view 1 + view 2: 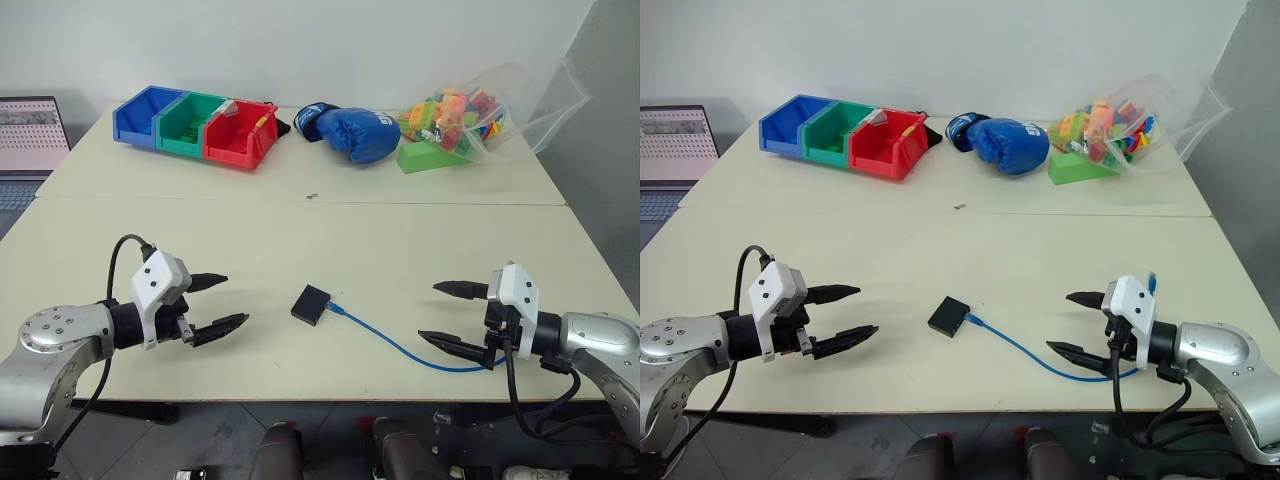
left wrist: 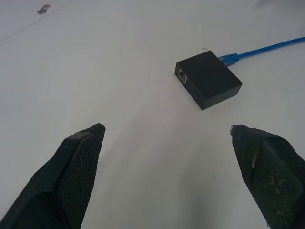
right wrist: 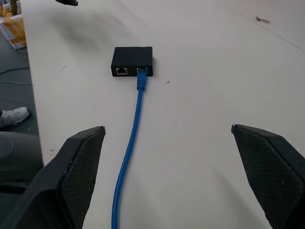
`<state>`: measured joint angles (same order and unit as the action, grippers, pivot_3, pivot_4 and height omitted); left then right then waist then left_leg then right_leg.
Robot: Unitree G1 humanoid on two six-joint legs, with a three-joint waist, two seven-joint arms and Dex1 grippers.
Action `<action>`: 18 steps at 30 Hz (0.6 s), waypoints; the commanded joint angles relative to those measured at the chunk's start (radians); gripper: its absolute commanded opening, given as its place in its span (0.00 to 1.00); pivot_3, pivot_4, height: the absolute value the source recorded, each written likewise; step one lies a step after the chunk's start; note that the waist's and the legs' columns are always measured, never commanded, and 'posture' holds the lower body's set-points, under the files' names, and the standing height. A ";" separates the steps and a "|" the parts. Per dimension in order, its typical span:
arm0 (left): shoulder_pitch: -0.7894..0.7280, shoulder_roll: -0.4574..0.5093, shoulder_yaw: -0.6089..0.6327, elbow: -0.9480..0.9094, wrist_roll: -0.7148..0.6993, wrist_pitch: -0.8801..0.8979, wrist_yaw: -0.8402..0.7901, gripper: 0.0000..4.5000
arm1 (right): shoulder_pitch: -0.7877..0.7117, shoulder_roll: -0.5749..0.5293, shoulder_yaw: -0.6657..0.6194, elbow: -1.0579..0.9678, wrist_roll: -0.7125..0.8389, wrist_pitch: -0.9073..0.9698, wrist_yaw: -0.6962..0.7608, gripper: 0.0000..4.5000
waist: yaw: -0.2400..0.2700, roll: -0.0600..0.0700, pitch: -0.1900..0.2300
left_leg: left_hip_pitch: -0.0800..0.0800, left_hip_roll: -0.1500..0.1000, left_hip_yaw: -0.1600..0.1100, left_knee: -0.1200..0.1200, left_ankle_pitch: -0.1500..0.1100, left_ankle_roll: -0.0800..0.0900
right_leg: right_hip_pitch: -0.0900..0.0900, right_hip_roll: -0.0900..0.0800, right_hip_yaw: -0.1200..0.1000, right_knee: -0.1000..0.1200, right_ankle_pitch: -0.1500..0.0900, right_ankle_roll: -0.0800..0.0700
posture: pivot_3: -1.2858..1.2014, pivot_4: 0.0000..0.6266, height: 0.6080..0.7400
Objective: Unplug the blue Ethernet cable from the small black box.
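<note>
One box [image 1: 311, 304] lies flat on the table [image 1: 300, 230], near the front edge, about midway between the two grippers. It is black and squarish. The right wrist view shows two ports on one side face; the left wrist view shows one more port on another face.

One blue cable [image 1: 400, 345] is plugged into the box. Its plug [image 3: 140, 82] sits in one of the two paired ports, the one farther from the table's front edge. From the box the cable runs toward the right gripper [image 1: 447, 314], curving along the front edge; its long axis lies roughly along the line from box to right gripper. The ported face with the plug points toward that gripper.

Both grippers hover over the table, well apart from the box. The left gripper [image 1: 222, 302] is released, fingers spread, holding nothing, pointing toward the box. The right gripper is likewise released and empty; the cable passes beneath it.

Beyond the box, at the table's far edge: three bins [image 1: 196, 125] (blue, green, red), one blue boxing glove [image 1: 350, 132], one clear bag of coloured bricks [image 1: 470, 115].
</note>
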<state>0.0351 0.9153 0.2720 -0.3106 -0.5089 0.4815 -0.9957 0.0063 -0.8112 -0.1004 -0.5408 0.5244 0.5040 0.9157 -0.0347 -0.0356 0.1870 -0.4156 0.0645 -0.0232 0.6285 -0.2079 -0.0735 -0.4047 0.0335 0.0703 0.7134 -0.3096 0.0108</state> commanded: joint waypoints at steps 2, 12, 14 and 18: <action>0.004 -0.001 0.034 -0.034 -0.017 -0.006 -0.005 1.00 | -0.012 -0.013 -0.037 -0.002 -0.002 -0.028 0.008 1.00 | 0.000 0.000 0.000 | 0.000 0.000 0.000 0.000 0.000 0.000 | 0.000 0.000 0.000 0.000 0.000 0.000 | 0.52 0.24 1.00; 0.014 -0.006 -0.003 -0.056 0.002 0.002 0.009 1.00 | -0.077 0.050 0.097 -0.003 -0.077 -0.026 -0.052 1.00 | -0.002 0.000 0.000 | 0.000 0.000 0.000 0.000 0.000 0.000 | 0.000 0.000 0.000 0.000 0.000 0.000 | 0.52 0.24 1.00; 0.019 -0.001 -0.011 -0.059 0.008 0.004 0.004 1.00 | -0.100 0.079 0.142 -0.006 -0.090 -0.012 -0.069 1.00 | -0.001 0.000 0.000 | 0.000 0.000 0.000 0.000 0.000 0.000 | 0.000 0.000 0.000 0.000 0.000 0.000 | 0.52 0.24 1.00; 0.007 0.006 -0.067 -0.006 0.068 -0.064 -0.033 1.00 | -0.236 0.293 0.367 0.164 -0.288 -0.057 -0.240 1.00 | -0.004 0.000 0.000 | 0.000 0.000 0.000 0.000 0.000 0.000 | 0.000 0.000 0.000 0.000 0.000 0.000 | 0.52 0.24 1.00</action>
<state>0.0611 0.9138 0.2242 -0.3352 -0.4580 0.4619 -0.9972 -0.1491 -0.6341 0.1667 -0.4806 0.3505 0.4927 0.7813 -0.0383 -0.0357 0.1870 -0.4158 0.0646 -0.0233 0.6286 -0.2079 -0.0735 -0.4049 0.0337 0.0706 0.7135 -0.3097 0.0105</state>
